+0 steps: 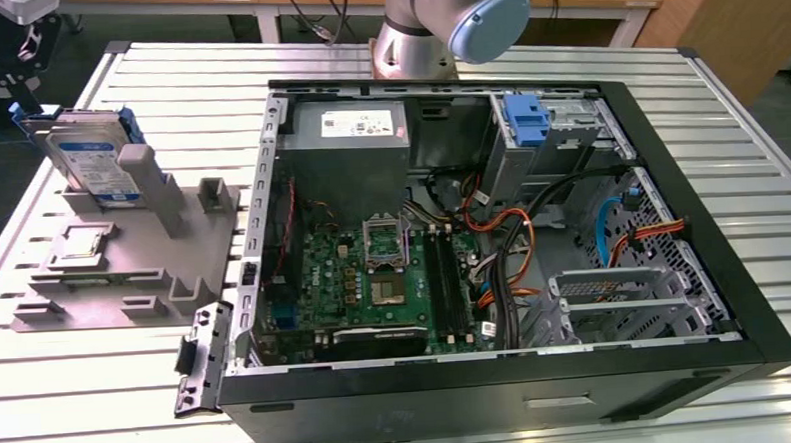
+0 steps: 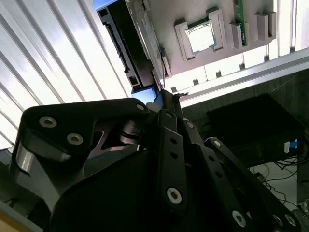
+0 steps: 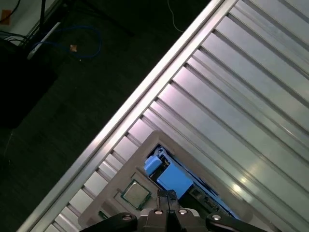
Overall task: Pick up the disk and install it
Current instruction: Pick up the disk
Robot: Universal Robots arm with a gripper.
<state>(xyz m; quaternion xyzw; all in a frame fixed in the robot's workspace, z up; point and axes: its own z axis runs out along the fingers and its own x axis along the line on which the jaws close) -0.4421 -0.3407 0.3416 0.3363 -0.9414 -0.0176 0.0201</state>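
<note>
Disk (image 1: pixel 93 160) upright in grey holder (image 1: pixel 144 262) on tabletop (image 1: pixel 97 415), directly below pincer (image 3: pixel 167 195), not touching. Pincer tips look pressed together, empty. Step judged: approach for pick-up. Grasp calls for spreading tips, lining them astride disk's top edge. Open computer case (image 1: pixel 510 397) well apart from pincer.

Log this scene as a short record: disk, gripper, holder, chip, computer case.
disk: upright in the grey holder, on the exterior view's left; not yet installed
gripper: shut, holding nothing, tip near the disk's blue rail in the first wrist view
chip: lying flat on the holder, beside the disk
computer case: open, on the table, to the exterior view's right of the holder
</note>
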